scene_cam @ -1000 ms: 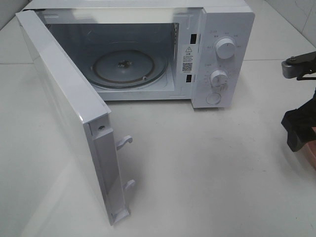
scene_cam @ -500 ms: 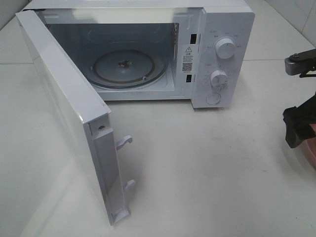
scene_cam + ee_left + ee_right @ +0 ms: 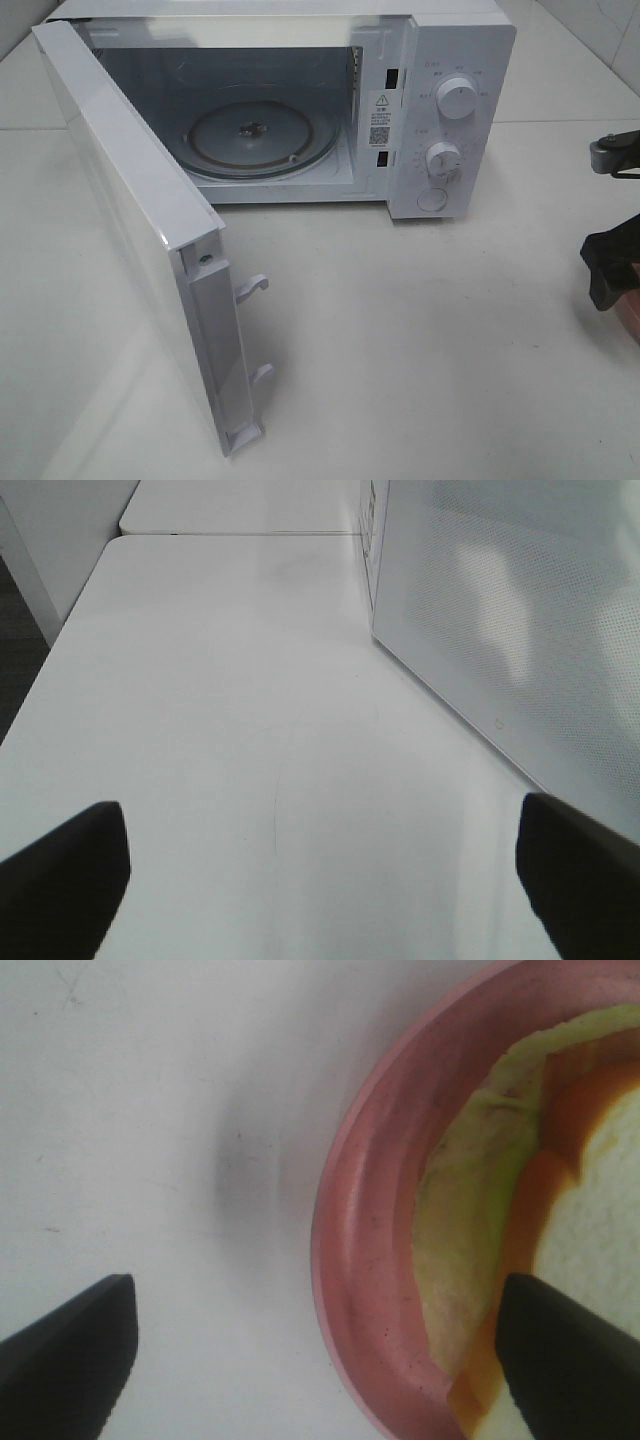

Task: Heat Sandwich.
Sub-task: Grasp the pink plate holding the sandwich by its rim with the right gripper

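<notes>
The sandwich [image 3: 590,1210], white bread with green lettuce and an orange layer, lies on a round pink plate [image 3: 365,1210] in the right wrist view. My right gripper [image 3: 315,1315] is open above the plate's rim, one finger over the table and the other over the sandwich. In the exterior high view the right gripper [image 3: 612,270] is at the far right edge, above a sliver of the plate [image 3: 630,318]. The white microwave [image 3: 440,110] stands at the back with its door [image 3: 130,200] swung wide open and its glass turntable [image 3: 255,135] bare. My left gripper [image 3: 320,820] is open and empty over the table.
The open door juts toward the front left, its latch hooks [image 3: 255,287] pointing right. In the left wrist view the door's perforated outer face [image 3: 500,610] stands close on one side. The white table [image 3: 420,340] stretches between microwave and plate.
My right arm has moved to the right and a little down, further toward the frame's edge. The microwave and door have not moved.
</notes>
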